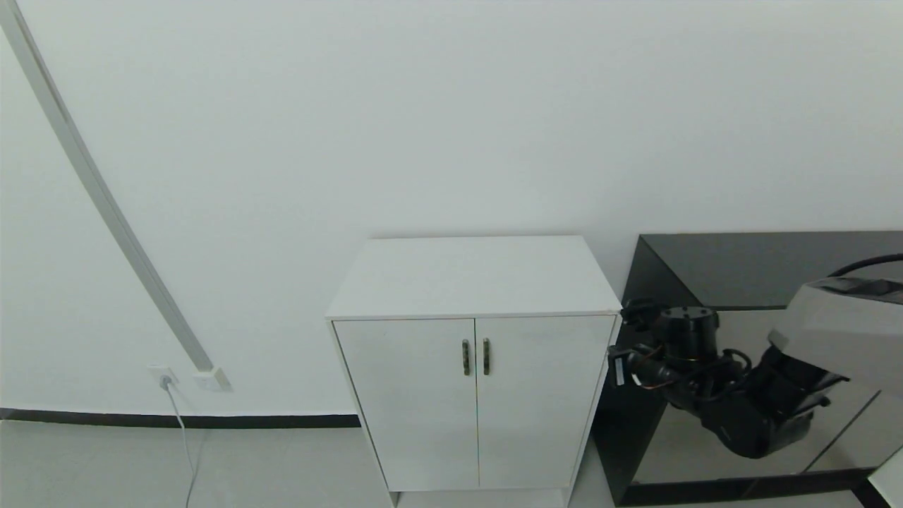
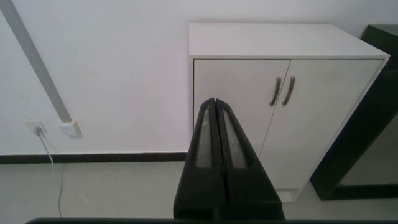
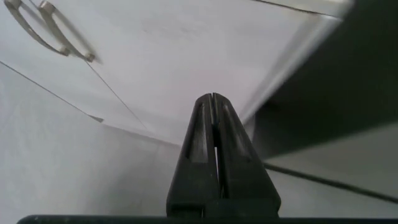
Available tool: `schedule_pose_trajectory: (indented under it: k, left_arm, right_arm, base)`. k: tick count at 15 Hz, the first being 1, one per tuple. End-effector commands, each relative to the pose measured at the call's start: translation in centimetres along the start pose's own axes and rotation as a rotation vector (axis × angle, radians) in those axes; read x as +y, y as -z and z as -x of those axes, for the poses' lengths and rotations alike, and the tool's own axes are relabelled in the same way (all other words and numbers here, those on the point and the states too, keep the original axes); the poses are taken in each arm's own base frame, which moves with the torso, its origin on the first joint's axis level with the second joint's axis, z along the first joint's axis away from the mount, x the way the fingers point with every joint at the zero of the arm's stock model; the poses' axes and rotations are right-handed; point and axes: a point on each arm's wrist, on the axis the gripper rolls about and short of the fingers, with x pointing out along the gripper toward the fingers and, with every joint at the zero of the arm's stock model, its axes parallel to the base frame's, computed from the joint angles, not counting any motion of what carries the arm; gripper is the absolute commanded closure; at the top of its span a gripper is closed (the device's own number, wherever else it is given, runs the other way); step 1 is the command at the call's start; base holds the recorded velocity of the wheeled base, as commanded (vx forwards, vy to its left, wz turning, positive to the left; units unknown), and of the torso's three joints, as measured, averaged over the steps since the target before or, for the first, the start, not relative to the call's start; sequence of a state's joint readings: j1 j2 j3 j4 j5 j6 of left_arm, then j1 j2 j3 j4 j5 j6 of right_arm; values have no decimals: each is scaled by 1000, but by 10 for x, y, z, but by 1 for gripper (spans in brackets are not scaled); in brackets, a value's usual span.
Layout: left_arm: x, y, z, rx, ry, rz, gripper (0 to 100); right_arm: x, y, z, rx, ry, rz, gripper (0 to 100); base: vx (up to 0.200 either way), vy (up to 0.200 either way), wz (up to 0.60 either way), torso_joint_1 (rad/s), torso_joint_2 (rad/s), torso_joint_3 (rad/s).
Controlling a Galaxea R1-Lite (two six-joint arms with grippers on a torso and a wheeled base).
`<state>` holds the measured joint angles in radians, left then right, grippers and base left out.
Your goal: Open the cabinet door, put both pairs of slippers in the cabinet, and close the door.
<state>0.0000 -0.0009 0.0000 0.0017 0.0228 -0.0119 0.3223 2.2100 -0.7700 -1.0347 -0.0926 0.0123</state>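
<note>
Cabinet [image 1: 469, 282], white with both doors closed, stands well ahead of the left claw [image 2: 214, 102]. A dark glossy unit [image 1: 741, 268] sits just beside the cabinet, on the right claw's [image 3: 212, 96] side. The right claw is near the outer edge of the right door [image 1: 540, 395], clenched on nothing. The left claw is also clenched and empty. Two handles [image 1: 465, 357] sit where the doors meet, apart from both claws. A wall socket [image 1: 164, 375] lies well apart from both claws, left of the cabinet.
</note>
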Motion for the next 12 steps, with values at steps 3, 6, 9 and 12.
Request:
schedule_pose_trajectory:
  k: [3,6,9,12]
  left_arm:
    - [0,0,0,1,1,0,100]
    - [0,0,0,1,1,0,100]
    - [0,0,0,1,0,2,100]
    - [0,0,0,1,0,3,100]
  right_arm:
    - [-77,-7,81,-51,212,-82,100]
    - [-107,-3,125,-59,332,-129,100]
    - [-119,1,159,-72,410,-150,100]
    - [-118,9,190,-68,457,-124,100]
  base:
    - [0,0,0,0,0,0]
    - [0,0,0,0,0,0]
    - [0,0,0,0,0,0]
    - [0,0,0,0,0,0]
